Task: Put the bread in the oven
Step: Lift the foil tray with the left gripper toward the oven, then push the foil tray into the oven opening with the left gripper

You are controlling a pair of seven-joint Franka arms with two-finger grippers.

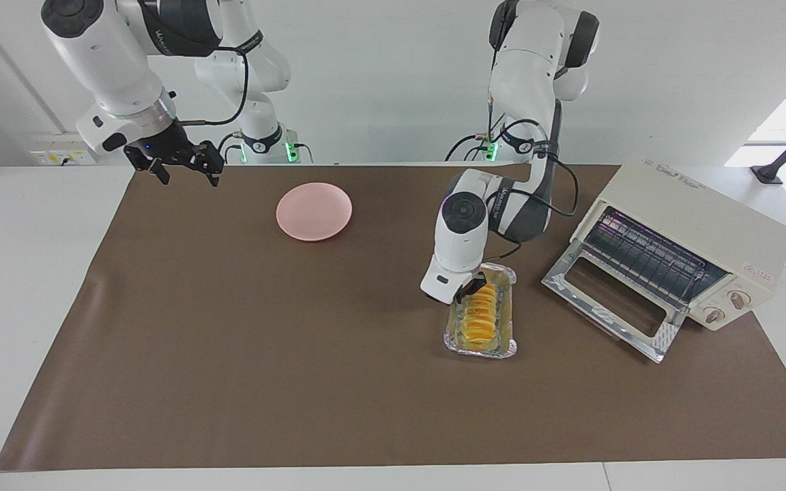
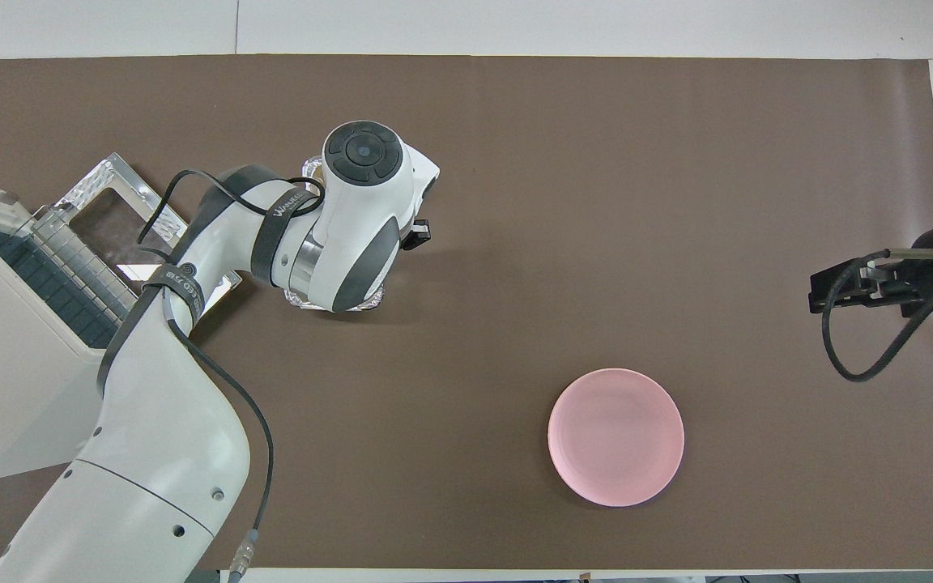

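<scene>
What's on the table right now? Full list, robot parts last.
bread: 1, golden-yellow, in the foil tray.
foil tray: 1, silver, beside the oven's open door.
oven: 1, cream-white, door down, at the left arm's end.
plate: 1, pink, nearer the robots than the tray.
mat: 1, brown, covers the table.
left gripper: 1, black, down at the bread's nearer end.
right gripper: 1, black, open, waits over the mat's edge at its own end.
</scene>
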